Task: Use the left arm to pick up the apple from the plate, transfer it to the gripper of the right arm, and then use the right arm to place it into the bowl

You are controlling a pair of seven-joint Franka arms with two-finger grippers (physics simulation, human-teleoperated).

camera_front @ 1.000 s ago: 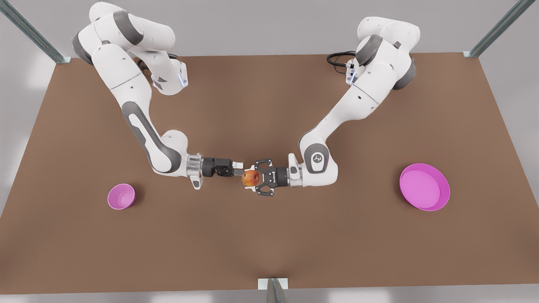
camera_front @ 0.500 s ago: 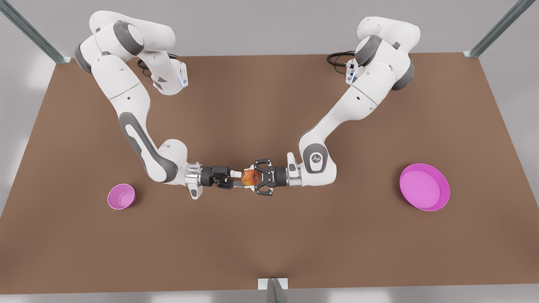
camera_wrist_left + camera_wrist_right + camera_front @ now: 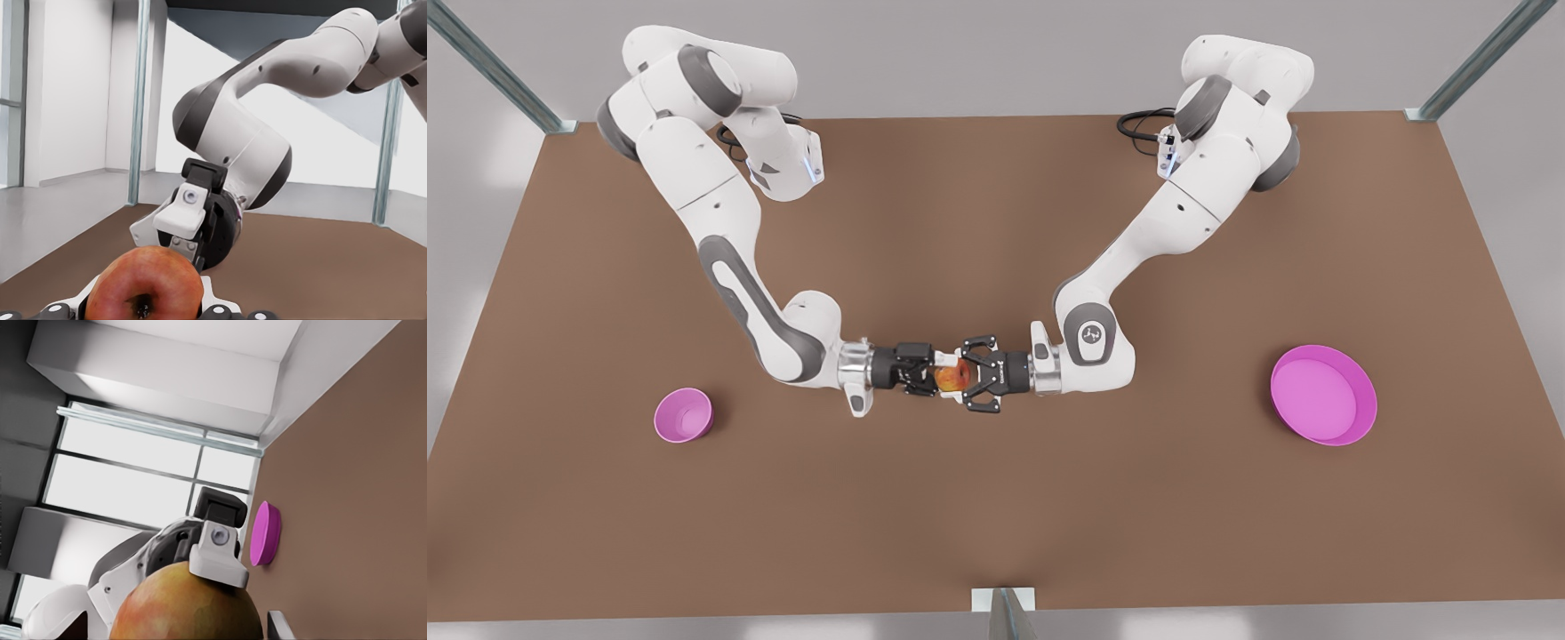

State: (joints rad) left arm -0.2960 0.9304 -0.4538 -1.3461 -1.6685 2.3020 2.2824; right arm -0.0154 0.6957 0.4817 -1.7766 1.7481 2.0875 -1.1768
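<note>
Right gripper (image 3: 934,380) has advanced, fingers apart straddling apple (image 3: 953,378); left gripper (image 3: 966,380) fingers clamped on it. Risk: early release drops the apple onto the desk (image 3: 996,498).

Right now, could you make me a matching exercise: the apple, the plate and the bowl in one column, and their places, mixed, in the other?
Things:
1. apple
2. plate
3. bowl

Places:
A. on the table, at the front view's left
B. gripped by the left tool above the table's middle, with the right tool close on its other side
C. on the table, at the front view's right, nothing on it

Pairs: 1-B, 2-C, 3-A
</note>
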